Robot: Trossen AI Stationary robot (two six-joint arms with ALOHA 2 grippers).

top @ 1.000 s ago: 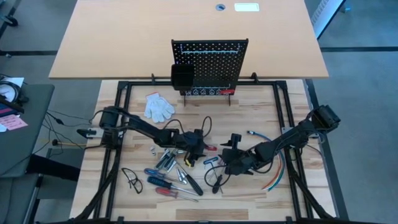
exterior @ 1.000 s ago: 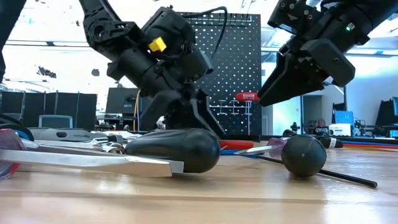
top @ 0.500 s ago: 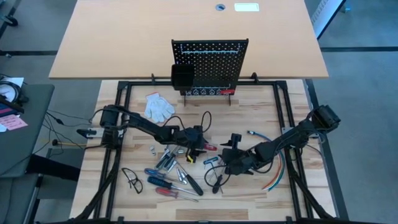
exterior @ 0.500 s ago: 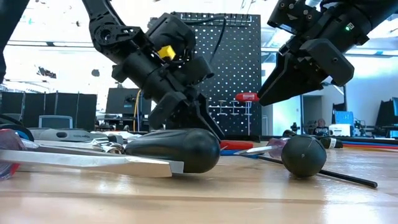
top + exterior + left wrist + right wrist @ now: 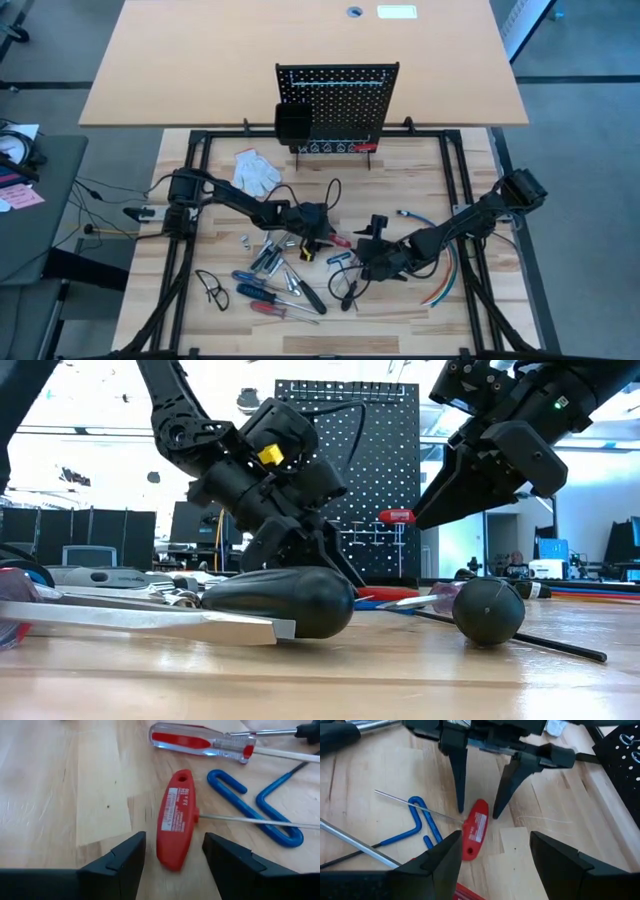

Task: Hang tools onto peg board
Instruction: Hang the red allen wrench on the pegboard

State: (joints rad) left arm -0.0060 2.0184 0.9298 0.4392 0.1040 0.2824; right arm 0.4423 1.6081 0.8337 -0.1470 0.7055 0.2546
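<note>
Hovering low over the wooden table (image 5: 200, 200) with my left gripper (image 5: 172, 852), jaws apart and nothing between them yet. Straight ahead, its near end reaching in between my 2 dark fingers (image 5: 120, 865), lies the red T-handle key (image 5: 174, 826), flat on the wood. Its red plastic handle runs lengthwise along my line of approach, so my fingers flank its long sides; its thin silver shaft (image 5: 250, 821) shoots off sideways, over the blue bent hex keys (image 5: 250, 807). Beyond it rests a clear red-handled screwdriver (image 5: 200, 742). My left gripper is far nearer this key than my right gripper (image 5: 492, 865), which waits open just opposite. I judge a short drop and a squeeze across the handle is next. The black perforated peg board (image 5: 340, 105) stands well off at the table's far edge.
</note>
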